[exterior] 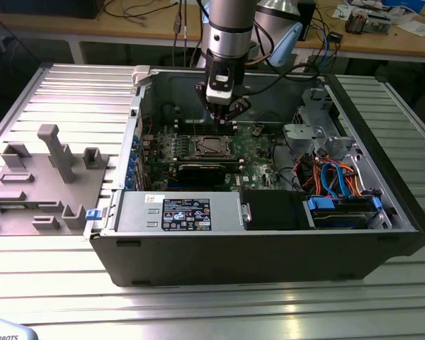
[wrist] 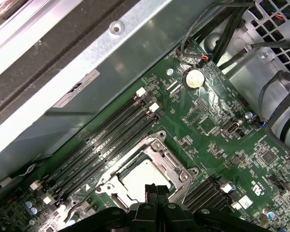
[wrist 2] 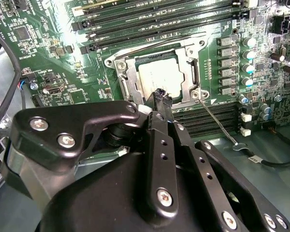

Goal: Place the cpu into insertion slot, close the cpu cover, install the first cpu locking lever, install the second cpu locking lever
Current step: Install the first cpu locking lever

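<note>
The cpu [wrist 2: 159, 77] lies flat in the insertion slot [wrist 2: 195, 72] on the green board, its silvery top showing through the window of the cpu cover [wrist 2: 127, 81], which lies down around it. In the first wrist view the cpu [wrist: 144, 178] and cover [wrist: 173, 163] sit just beyond my fingertips. A thin wire locking lever [wrist 2: 217, 121] runs out from the socket corner over the board; another thin lever [wrist 2: 154, 46] lies along the socket's far side. My gripper [wrist 2: 162, 96] [wrist: 157, 191] hovers above the socket edge, shut with nothing in it. From outside, the gripper [exterior: 224, 117] hangs over the socket [exterior: 211, 146].
Long black memory slots [wrist 2: 150, 19] [wrist: 101, 140] flank the socket. A row of capacitors [wrist 2: 249, 53] and a coin battery [wrist: 193, 78] stand nearby. The case wall [wrist: 87, 63] is close behind. Blue and orange cables [exterior: 333, 177] and a power supply [exterior: 177, 212] fill the case's near side.
</note>
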`<state>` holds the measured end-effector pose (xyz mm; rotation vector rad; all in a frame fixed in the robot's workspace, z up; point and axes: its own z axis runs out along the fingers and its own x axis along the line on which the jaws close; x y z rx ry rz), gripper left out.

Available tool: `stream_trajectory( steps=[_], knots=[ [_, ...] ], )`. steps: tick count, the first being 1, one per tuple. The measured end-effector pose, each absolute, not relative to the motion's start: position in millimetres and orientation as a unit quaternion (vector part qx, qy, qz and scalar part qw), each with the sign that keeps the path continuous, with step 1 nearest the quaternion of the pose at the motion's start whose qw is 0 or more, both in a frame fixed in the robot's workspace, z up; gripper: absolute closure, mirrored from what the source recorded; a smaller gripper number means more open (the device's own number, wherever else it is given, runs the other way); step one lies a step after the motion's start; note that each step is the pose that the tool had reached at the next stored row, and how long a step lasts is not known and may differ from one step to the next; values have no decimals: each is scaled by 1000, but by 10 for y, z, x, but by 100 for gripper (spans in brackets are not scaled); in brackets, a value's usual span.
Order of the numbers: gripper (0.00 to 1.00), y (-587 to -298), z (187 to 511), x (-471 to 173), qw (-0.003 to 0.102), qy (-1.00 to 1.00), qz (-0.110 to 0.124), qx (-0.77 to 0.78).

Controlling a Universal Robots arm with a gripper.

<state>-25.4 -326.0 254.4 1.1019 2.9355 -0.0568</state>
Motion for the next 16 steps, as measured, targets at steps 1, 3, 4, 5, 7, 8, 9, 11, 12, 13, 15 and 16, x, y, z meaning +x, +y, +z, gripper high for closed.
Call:
stream_trajectory(
  steps=[1, 3, 4, 5, 7, 8, 9, 11, 12, 13, 15, 16],
  knots=[
    [89, -3261, 2543, -254, 3, 937, -18, 350],
    [89, -3260, 2543, -254, 3, 938, -18, 346],
    [89, -3261, 2544, -254, 3, 939, -18, 344],
    [89, -3261, 2544, -254, 3, 939, -18, 343],
    [89, -3261, 2543, -254, 3, 940, -18, 342],
    [89, -3260, 2543, -254, 3, 940, -18, 341],
    [89, -3260, 2544, -254, 3, 940, -18, 340],
    [89, -3261, 2543, -254, 3, 941, -18, 337],
    [89, -3260, 2543, -254, 3, 942, -18, 336],
    [89, -3260, 2543, -254, 3, 942, -18, 335],
    [89, -3260, 2544, -254, 3, 943, -18, 333],
    [89, -3260, 2543, -254, 3, 943, -18, 331]
  ],
)
